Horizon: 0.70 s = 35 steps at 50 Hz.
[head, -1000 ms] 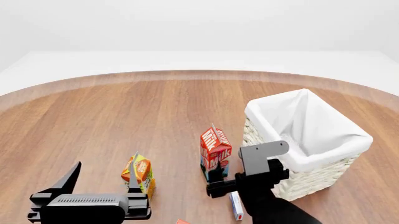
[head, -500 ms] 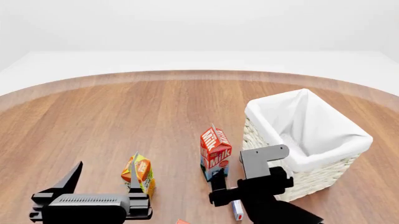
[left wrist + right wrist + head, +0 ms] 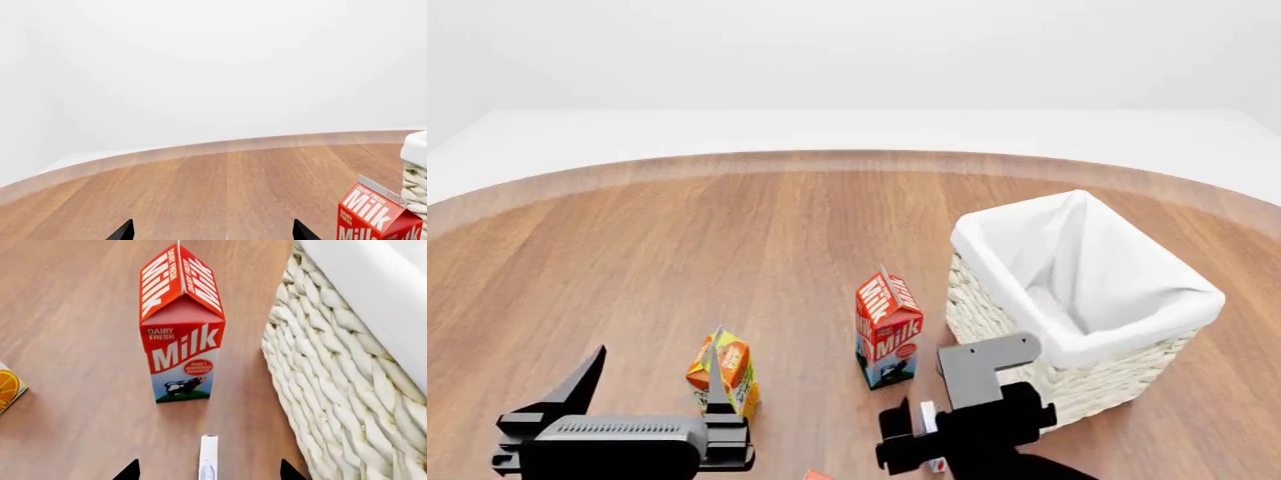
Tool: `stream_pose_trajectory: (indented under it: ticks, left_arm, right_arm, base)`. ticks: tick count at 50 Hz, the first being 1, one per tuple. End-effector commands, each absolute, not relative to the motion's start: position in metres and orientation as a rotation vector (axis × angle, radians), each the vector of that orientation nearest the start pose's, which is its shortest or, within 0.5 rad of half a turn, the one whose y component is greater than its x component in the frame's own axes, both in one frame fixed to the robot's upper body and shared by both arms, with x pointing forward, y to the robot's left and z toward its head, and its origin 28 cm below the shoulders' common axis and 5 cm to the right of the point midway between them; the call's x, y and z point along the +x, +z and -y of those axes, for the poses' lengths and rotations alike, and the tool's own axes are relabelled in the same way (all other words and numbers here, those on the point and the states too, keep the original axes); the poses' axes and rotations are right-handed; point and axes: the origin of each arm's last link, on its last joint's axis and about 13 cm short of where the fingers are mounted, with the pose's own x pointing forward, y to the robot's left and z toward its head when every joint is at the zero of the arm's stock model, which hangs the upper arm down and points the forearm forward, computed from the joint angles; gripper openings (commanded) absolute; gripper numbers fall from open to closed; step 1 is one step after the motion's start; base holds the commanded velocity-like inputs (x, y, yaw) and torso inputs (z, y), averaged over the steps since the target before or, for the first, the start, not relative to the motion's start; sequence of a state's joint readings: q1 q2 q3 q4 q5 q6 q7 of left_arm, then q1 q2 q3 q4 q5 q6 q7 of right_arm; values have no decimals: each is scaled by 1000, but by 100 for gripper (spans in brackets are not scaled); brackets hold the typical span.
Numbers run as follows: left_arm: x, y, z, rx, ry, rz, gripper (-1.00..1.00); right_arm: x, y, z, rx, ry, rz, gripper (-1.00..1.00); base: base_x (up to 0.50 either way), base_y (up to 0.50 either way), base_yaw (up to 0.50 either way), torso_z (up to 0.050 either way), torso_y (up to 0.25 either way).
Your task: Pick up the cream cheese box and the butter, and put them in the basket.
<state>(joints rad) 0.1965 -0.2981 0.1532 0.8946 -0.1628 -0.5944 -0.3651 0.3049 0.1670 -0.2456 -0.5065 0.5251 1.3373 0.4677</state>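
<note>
Right pincer [image 3: 207, 472] hung spread, straddling the cream cheese box [image 3: 208, 456] on edge on the tabletop [image 3: 694, 240], between milk carton [image 3: 180, 325] and basket [image 3: 1081, 290]. Left pincer [image 3: 647, 400] idle, spread. Approach stage, we judged; next, lower and close. Butter barely in view.

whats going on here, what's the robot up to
The right claw is open over the cream cheese box, which lies on the wooden table between the milk carton and the basket. Nothing is gripped. The left claw is open beside the orange juice carton. Only a corner of what may be the butter shows.
</note>
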Motion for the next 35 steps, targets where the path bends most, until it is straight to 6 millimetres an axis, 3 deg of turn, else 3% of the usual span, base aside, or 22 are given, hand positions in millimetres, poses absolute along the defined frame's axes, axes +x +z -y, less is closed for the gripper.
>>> stream_pose_trajectory:
  ticks: [1, 35]
  left_arm:
    - [139, 118, -209, 110, 49, 74, 100]
    - [138, 117, -209, 108, 47, 74, 100]
  right_arm:
    - [203, 90, 63, -160, 136, -611, 100]
    - [214, 69, 60, -160, 121, -701, 100]
  base:
    - [0, 0, 0, 0, 0]
    - [0, 0, 0, 0, 0]
